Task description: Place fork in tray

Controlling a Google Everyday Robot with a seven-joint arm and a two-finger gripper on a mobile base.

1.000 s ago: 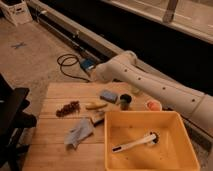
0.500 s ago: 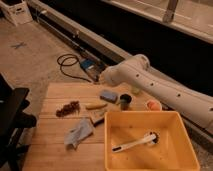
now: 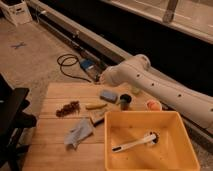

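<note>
Fork lies on the wooden table, just beside the tray's left wall. It is well short of the gripper, on the camera's side of it, with the blue sponge and yellowish piece between. You cannot tell the gripper's state. Your risk is coming down on the wrong slender thing, or nudging the cloth.
</note>
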